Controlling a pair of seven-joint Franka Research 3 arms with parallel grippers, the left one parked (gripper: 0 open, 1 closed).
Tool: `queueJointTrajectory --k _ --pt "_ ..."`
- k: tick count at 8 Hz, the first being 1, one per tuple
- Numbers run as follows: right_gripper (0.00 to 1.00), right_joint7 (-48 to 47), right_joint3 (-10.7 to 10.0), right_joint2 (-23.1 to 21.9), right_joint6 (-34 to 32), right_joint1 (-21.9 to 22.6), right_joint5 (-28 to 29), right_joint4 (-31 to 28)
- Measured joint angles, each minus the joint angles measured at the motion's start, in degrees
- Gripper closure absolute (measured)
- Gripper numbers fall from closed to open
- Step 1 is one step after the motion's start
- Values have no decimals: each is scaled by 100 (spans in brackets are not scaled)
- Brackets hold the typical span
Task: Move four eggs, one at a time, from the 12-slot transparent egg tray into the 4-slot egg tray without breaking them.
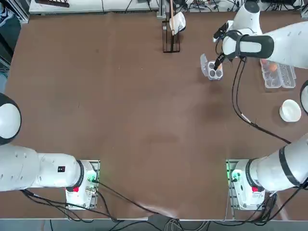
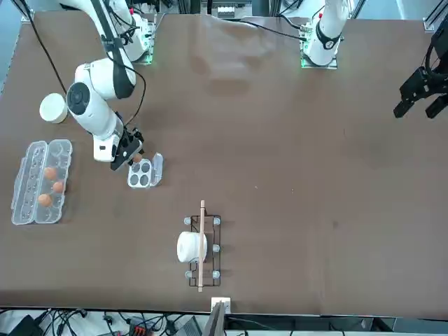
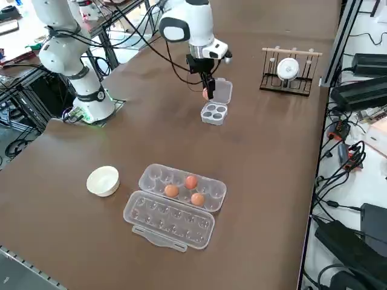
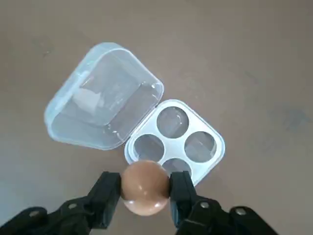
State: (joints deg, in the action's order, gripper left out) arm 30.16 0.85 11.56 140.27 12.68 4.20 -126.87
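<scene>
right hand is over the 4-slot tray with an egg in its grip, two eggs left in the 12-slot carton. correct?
Not quite: three eggs remain in the 12-slot carton, not two, as the right side view shows. The rest holds: the right hand is over the 4-slot tray, gripping an egg, and all four cups are empty.

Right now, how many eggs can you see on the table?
4: three sit in the 12-slot transparent egg tray at and; the fourth egg is held in the right pincer above the empty 4-slot egg tray.
</scene>
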Motion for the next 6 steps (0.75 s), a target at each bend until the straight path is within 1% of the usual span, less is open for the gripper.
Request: queueJointTrajectory --k 2,6 --pt "41 0 -29 188 184 0 0 4" --pt "41 0 -47 367 400 1 0 13"
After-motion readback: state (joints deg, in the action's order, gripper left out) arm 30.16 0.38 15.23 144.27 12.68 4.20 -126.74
